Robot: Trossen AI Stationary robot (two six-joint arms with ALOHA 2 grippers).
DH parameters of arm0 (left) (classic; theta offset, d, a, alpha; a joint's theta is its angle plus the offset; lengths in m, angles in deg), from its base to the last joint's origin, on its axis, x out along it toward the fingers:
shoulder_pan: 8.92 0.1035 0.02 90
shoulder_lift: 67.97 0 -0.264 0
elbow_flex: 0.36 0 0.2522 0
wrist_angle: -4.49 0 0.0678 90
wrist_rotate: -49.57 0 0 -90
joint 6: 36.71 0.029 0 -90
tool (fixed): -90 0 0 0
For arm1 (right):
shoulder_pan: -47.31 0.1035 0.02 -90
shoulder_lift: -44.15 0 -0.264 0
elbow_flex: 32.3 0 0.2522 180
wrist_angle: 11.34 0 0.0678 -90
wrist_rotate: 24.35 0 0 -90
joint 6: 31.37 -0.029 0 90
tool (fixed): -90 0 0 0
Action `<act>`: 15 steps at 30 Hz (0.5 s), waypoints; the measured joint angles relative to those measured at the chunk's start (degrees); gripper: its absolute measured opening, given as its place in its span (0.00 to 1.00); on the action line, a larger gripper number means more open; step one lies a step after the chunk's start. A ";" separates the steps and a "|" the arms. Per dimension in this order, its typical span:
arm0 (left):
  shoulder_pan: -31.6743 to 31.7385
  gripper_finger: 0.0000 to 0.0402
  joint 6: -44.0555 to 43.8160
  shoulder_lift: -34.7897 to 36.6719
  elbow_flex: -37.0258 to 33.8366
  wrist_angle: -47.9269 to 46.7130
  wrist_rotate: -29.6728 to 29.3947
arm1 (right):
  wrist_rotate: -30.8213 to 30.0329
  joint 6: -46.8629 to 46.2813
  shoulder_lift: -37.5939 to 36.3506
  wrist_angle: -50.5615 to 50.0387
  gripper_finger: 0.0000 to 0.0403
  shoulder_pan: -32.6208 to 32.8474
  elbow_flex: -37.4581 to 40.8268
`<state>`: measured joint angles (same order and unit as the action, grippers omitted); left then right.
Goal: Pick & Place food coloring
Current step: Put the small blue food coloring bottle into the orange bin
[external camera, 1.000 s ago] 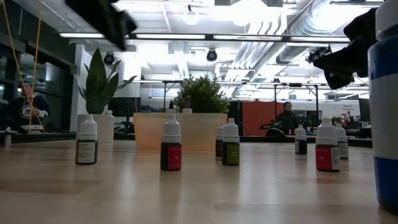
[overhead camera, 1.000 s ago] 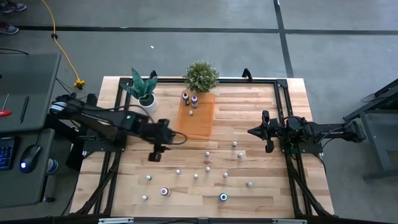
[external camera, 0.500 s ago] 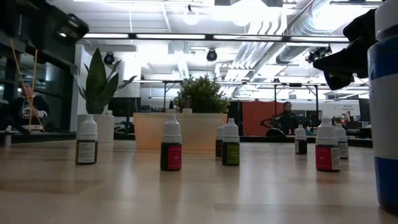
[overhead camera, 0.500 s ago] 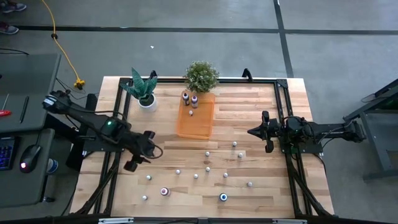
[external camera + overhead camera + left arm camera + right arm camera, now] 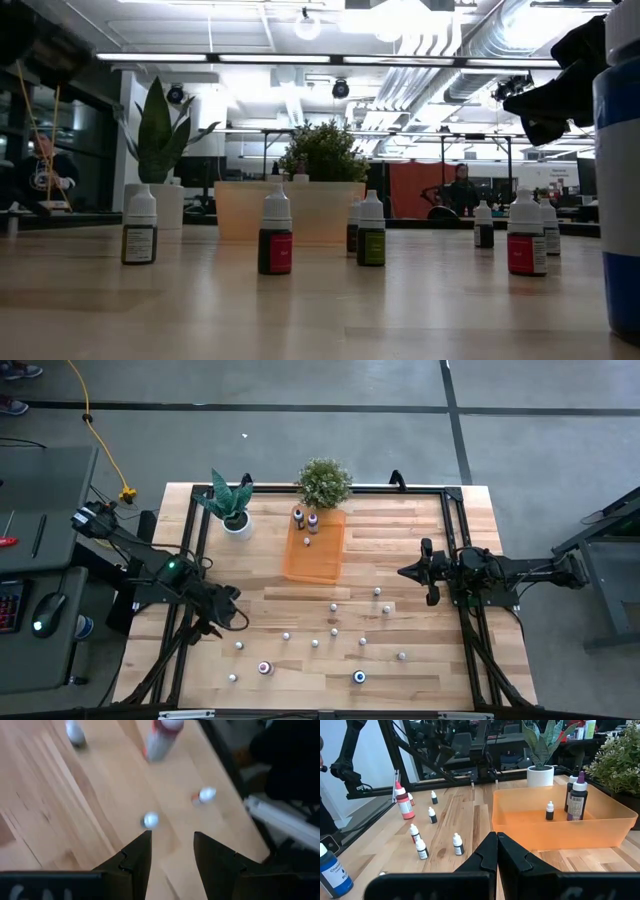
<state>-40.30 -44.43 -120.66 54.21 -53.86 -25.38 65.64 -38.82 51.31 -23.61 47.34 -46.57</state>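
Observation:
Several tiny white-capped food coloring bottles [image 5: 315,644] stand upright on the wooden table's near half. Three more [image 5: 307,541] stand inside the orange tray [image 5: 322,563]. In the low view they stand in a row [image 5: 275,236], with a large blue one [image 5: 620,200] close at the right. My left gripper [image 5: 212,626] is open above the table's left side, close to the leftmost bottles [image 5: 150,820], and touches nothing. My right gripper [image 5: 405,572] is shut, hovers right of the scattered bottles and points at the tray [image 5: 560,827].
A snake plant in a white pot [image 5: 232,508] and a bushy green plant [image 5: 323,482] stand at the far edge beside the tray. Black frame rails [image 5: 185,630] run along both table sides. Bare wood lies between the tray and the right gripper.
My left arm has drawn back from the tray's near left corner toward the table's left and near edges. Its gripper has turned from pointing right to pointing toward the near edge. The bottles and the right arm have stayed where they were.

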 joint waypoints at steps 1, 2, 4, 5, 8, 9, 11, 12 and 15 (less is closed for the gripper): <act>-0.52 0.36 0.01 0.00 -0.61 0.15 -0.02 | 0.00 0.00 -0.02 0.00 0.00 0.02 0.02; -1.05 0.36 -0.02 -0.01 -1.18 1.22 -0.11 | 0.00 0.00 -0.02 0.00 0.00 0.02 0.01; -1.90 0.36 -0.06 -0.01 -2.46 2.61 -0.07 | 0.00 0.00 -0.01 0.00 0.00 0.01 0.01; -2.41 0.36 -0.07 -0.01 -3.17 3.25 -0.08 | 0.00 0.00 -0.02 0.01 0.00 0.02 0.00; -4.10 0.36 -0.10 -0.04 -5.09 7.10 -0.13 | 0.00 0.00 -0.02 0.00 0.00 0.02 0.02; -4.57 0.36 -0.10 -0.02 -5.64 8.28 -0.10 | 0.00 0.00 -0.02 0.00 0.00 0.00 0.00; -5.38 0.36 -0.39 -0.07 -6.41 10.28 -0.19 | 0.00 0.00 -0.02 0.00 0.00 0.02 0.02; -5.54 0.36 -0.72 -0.04 -6.64 10.97 -0.53 | 0.00 0.00 -0.02 0.00 0.00 0.02 0.01; -5.52 0.36 -1.56 -0.04 -6.87 11.49 -3.63 | 0.00 0.00 -0.02 0.00 0.00 0.01 0.00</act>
<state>-45.83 -45.99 -120.70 47.33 -42.37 -29.01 65.64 -38.82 51.29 -23.61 47.36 -46.58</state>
